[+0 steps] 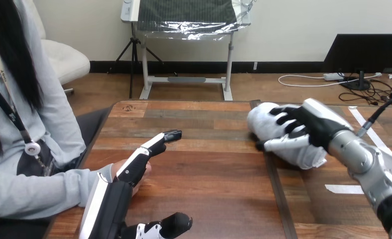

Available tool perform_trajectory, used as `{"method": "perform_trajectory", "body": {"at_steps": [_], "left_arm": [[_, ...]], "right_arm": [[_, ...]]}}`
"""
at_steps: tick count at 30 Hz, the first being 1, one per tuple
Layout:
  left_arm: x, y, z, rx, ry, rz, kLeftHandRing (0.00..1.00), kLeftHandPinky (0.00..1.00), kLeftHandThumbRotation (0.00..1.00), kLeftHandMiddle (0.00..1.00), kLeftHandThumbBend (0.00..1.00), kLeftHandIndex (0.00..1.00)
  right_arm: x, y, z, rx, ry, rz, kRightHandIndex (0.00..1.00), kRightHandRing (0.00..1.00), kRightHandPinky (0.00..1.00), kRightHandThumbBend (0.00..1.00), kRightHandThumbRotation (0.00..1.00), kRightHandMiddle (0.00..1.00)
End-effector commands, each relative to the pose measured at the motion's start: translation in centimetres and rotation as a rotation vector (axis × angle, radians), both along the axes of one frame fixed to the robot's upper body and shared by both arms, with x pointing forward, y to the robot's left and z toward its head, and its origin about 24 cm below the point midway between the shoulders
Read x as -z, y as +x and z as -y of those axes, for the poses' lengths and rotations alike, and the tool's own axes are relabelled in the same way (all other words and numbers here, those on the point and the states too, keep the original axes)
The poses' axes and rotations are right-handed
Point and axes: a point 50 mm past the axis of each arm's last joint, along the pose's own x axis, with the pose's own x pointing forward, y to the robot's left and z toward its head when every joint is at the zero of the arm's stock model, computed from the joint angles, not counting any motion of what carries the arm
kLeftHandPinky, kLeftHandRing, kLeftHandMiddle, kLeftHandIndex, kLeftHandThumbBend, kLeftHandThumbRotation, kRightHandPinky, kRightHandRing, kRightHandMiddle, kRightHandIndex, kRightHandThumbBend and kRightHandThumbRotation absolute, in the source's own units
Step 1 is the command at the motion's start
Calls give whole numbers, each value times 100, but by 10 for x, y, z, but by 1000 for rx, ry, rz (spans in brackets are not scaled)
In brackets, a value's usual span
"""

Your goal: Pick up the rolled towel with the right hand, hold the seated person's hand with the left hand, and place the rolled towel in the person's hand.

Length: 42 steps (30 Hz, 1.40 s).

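Observation:
The white rolled towel is at the table's right, lying slantwise, and I cannot tell whether it rests on the wood or hangs just above it. My right hand comes in from the right and is shut on the towel, black fingers curled over its top and the thumb against its near side. At the lower left my left hand reaches forward with straight fingers lying over the person's hand. Most of that hand is hidden beneath my fingers. My left thumb stands apart, nearer to me.
The wooden table has a dark seam running front to back right of centre. Strips of white tape lie on its right part. The person's grey sleeve rests at the table's left edge.

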Motion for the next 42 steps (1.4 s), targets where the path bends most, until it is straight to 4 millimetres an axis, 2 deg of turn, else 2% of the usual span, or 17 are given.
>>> {"method": "perform_trajectory", "body": {"at_steps": [1,27,31,42], "left_arm": [[-9,13,3,14,-22,62,88,85,76,85,99,80],[-11,20,5,25,-23,77,89,87,75,86,97,80],[-12,23,5,27,-22,85,89,86,73,86,96,80],[-11,26,5,28,-15,72,89,87,74,85,98,80]], "right_arm": [[0,-12,-14,-98,25,-22,88,79,68,85,49,83],[-46,-65,-13,-215,-17,12,88,78,68,82,47,81],[-62,-82,-11,-252,-18,63,87,76,66,83,47,80],[-85,-94,-10,-294,26,142,84,71,59,84,43,77]]}}
